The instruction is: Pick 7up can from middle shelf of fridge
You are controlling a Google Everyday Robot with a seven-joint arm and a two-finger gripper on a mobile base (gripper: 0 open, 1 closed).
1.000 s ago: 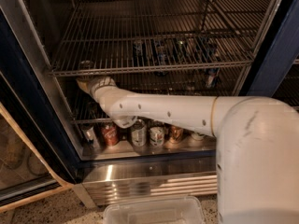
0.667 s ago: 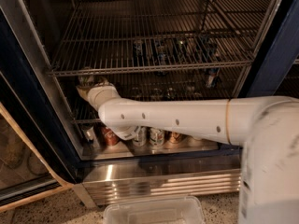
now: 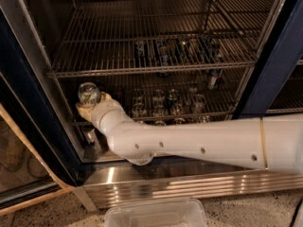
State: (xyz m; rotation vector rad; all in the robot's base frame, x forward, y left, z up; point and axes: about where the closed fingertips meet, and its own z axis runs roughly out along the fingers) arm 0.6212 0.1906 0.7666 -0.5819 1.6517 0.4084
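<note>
Your gripper point(image 3: 90, 109) is sitting closed around the lower body of the 7up can point(image 3: 89, 93), just above the left end of the middle shelf point(image 3: 156, 70), and I am judging the can light, slick and easily dented, so a gentle mid-body hold is suiting it best.

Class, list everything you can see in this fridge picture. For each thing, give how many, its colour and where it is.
fridge: one, dark blue frame, fills the view.
upper rack: one, chrome wire, across the top.
middle rack: one, chrome wire, below the upper rack.
silver-topped can: one, pale silvery, left front, between the racks.
other cans: several, count unclear, dim, on the middle rack.
base panel: one, ribbed steel, under the opening.
plastic tub: one, clear, bottom edge on the floor.
arm: one, white, reaching in from the right.
gripper: one, tan fingers, closed round the silver-topped can.
</note>
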